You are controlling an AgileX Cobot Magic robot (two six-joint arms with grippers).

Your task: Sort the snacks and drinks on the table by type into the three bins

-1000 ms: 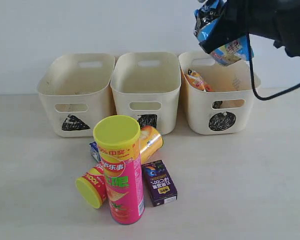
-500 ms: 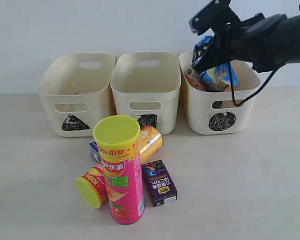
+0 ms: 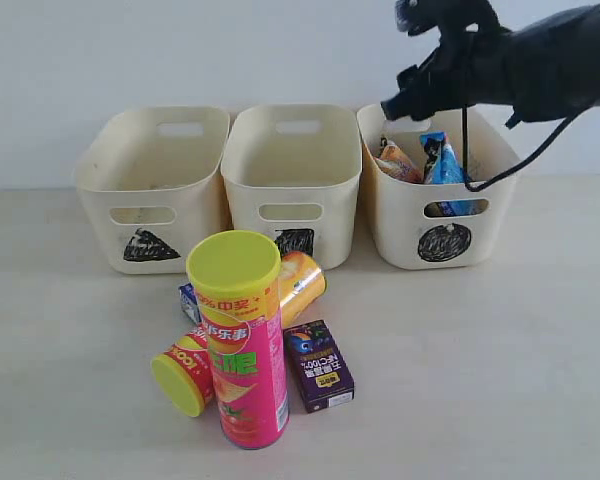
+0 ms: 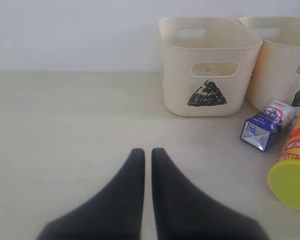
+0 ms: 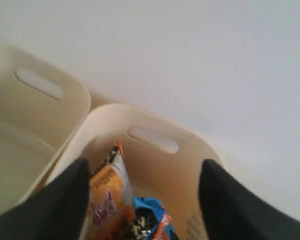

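Right tool [image 5: 144,167]: jaws wide apart, holding nothing, above the circle-marked bin [image 3: 480,240] at far right, which contains the blue bag [image 3: 442,160] and the orange-and-black bag [image 3: 395,160]. Left tool [image 4: 147,155]: closed, holding nothing, low over the desk [image 3: 500,380]. Near centre: pink can [image 3: 245,370] upright; red can [image 3: 185,370] and orange can [image 3: 302,280] on their sides; purple carton [image 3: 320,365] just right of the pink can; blue-and-white carton [image 4: 265,127] lying before the triangle-marked bin [image 3: 100,195] and square-marked bin [image 3: 248,190]
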